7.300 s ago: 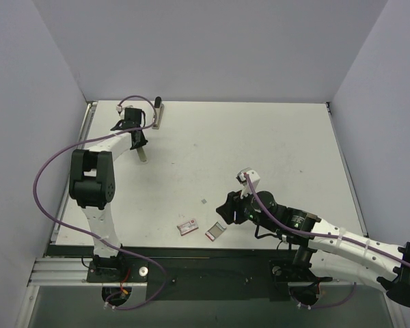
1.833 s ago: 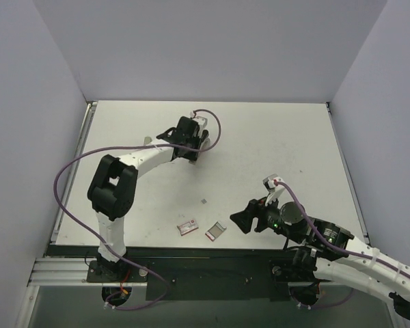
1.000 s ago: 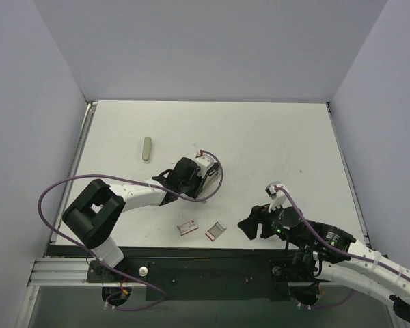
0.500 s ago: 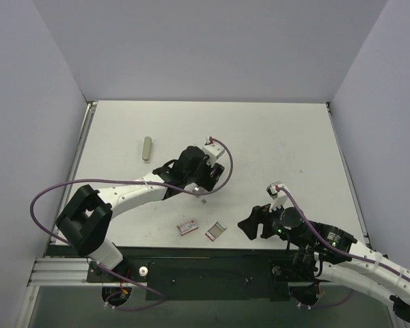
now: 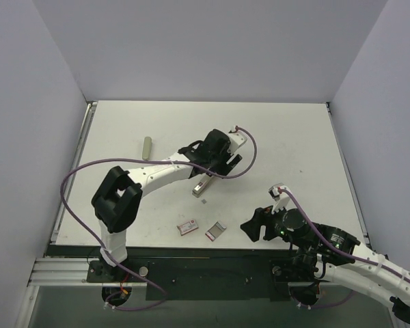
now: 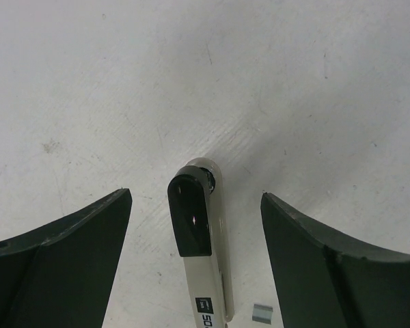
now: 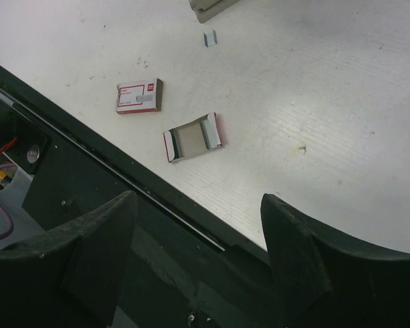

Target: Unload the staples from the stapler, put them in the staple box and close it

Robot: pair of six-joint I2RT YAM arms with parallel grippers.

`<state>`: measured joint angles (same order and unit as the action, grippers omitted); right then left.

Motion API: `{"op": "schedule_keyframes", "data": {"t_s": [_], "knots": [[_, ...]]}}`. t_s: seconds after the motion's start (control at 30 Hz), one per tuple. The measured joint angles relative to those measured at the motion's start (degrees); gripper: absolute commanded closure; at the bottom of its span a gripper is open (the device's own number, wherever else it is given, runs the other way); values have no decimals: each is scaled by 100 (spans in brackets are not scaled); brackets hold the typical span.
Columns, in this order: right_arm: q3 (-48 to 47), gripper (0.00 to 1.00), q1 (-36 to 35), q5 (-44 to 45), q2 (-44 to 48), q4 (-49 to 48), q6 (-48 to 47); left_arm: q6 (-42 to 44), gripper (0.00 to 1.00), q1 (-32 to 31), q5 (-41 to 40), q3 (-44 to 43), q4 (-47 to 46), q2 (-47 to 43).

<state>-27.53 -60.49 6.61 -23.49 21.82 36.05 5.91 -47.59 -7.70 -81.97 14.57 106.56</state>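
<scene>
The stapler point(image 5: 200, 186) lies flat on the white table point(image 5: 280, 137), a slim beige bar with a black end point(image 6: 190, 216). A tiny silvery strip of staples point(image 5: 203, 201) lies just beside it, seen in the left wrist view as the staples point(image 6: 261, 313) by the stapler's point(image 6: 208, 280) side. My left gripper point(image 5: 219, 166) hovers over the stapler's black end, open, its fingers point(image 6: 82, 239) well apart on either side and touching nothing. My right gripper point(image 5: 250, 225) is open and holds nothing near the table's front edge; its wrist view shows the staples point(image 7: 210, 37).
A small red-and-white box point(image 5: 186, 227) and an opened box sleeve point(image 5: 216, 230) lie near the front edge, also the box point(image 7: 139, 96) and sleeve point(image 7: 191, 137) in the right wrist view. A separate beige bar point(image 5: 147, 147) rests at the back left. The black base rail point(image 7: 89, 184) borders the table.
My left gripper opened and let go of the stapler, then drew back toward the upper right. The stapler now lies on the table. The right arm moved a short way to the right.
</scene>
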Motion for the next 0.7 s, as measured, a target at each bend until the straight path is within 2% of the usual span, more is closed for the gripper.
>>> {"op": "schedule_keyframes", "data": {"t_s": [0.37,0.7], "knots": [[-2,32,2,-4,-20,48,-2,181,17,57,90,-660,557,817],[-2,32,2,-118,-192,24,0,138,30,372,262,-734,699,992]]}}
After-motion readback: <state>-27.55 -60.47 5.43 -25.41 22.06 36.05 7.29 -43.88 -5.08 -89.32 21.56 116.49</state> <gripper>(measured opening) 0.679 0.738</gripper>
